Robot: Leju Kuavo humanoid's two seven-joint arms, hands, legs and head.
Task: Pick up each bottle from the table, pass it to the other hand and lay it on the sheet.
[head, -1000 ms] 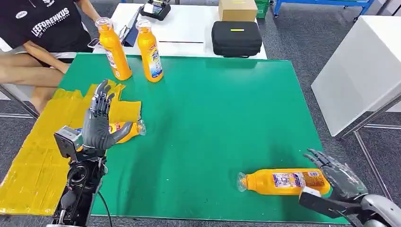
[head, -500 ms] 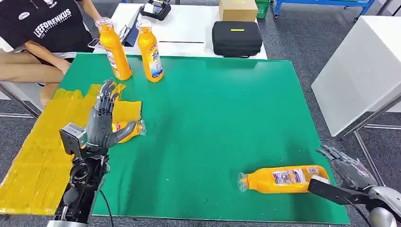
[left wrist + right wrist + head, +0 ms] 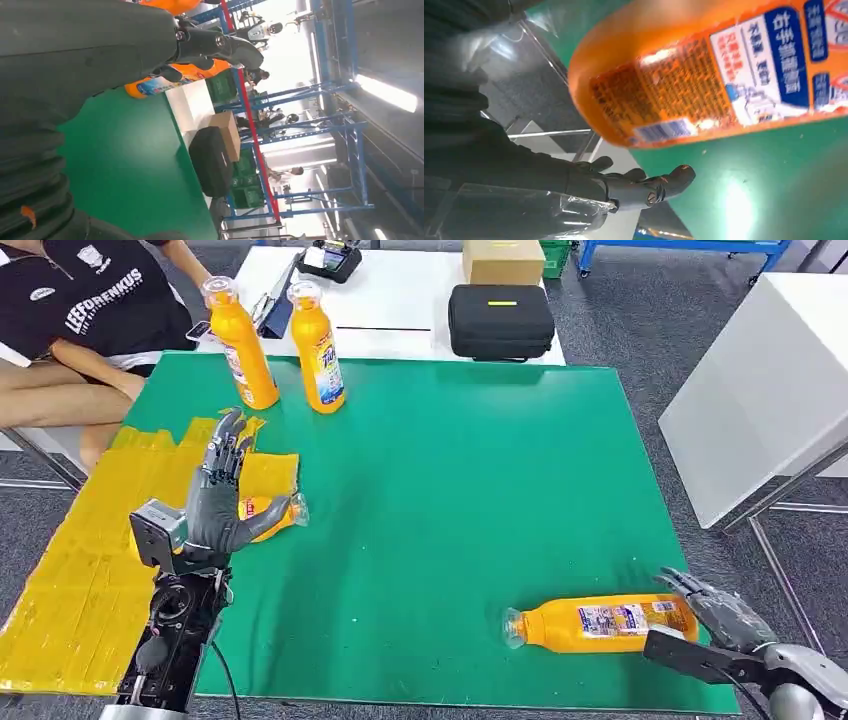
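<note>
One bottle [image 3: 268, 514] is laid on the yellow sheet [image 3: 90, 550], beside the open, empty left hand [image 3: 215, 502]. On the green table [image 3: 450, 490], a second bottle [image 3: 600, 623] lies far from the sheet, just beside the open right hand [image 3: 722, 612], not yet gripped. Two upright bottles [image 3: 242, 345] beyond the sheet remain untouched, so most of the task is judged outstanding.
</note>
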